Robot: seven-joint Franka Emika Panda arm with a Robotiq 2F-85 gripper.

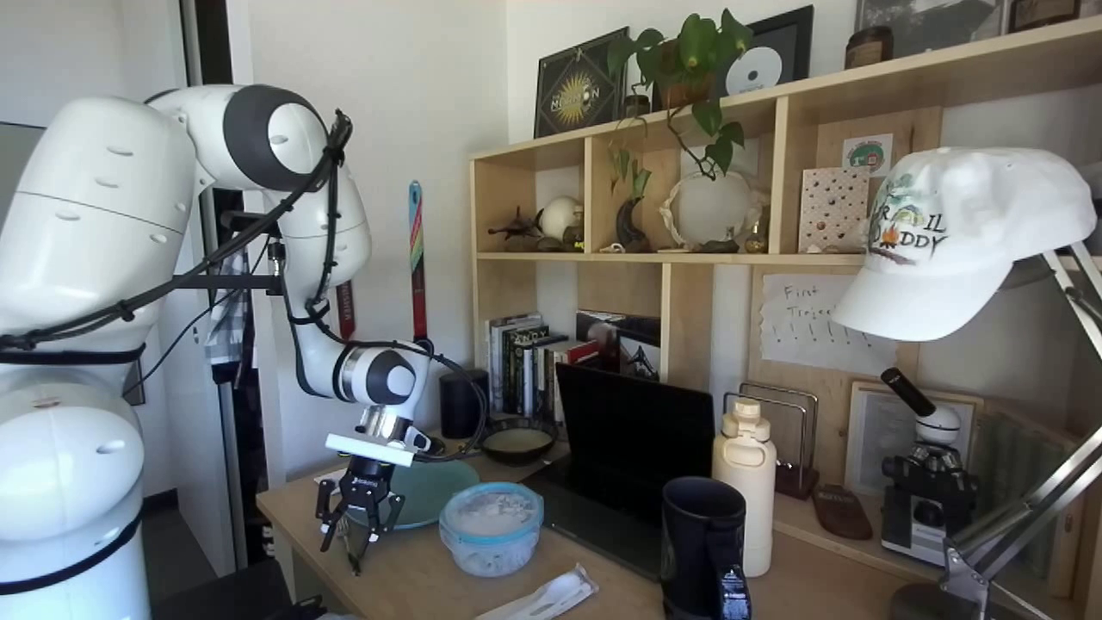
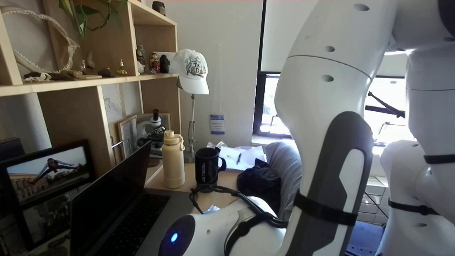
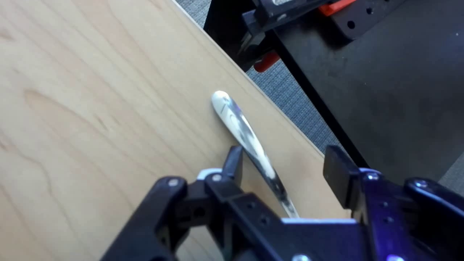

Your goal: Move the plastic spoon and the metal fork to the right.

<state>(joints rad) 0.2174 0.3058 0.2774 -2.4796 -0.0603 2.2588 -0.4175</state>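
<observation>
"What was the room like?"
"A corner with one wooden desk (image 1: 422, 577) and one wooden shelf unit (image 1: 686, 319)."
"And the metal fork (image 3: 250, 139)?"
"Just one, on the desk under the gripper (image 3: 284, 172). Its handle ran between the two fingers (image 3: 337, 177); its head was hidden in the wrist view."
"Did the gripper have it?"
"It held nothing. The fingers stood partway apart, with a clear gap on one side of the handle. Whether the nearer one touched it, I couldn't tell."
"And the plastic spoon (image 1: 564, 588)?"
"One as well, in a clear wrapper (image 1: 589, 579), well apart from the gripper, to its right in an exterior view."
"What else lay around?"
"One green plate (image 1: 435, 492) just behind the gripper, one blue-lidded tub (image 1: 491, 560) near its right; farther off, one dark bowl (image 1: 519, 454), one laptop (image 1: 633, 430), one bottle (image 1: 746, 491), one black mug (image 1: 702, 534)."
</observation>
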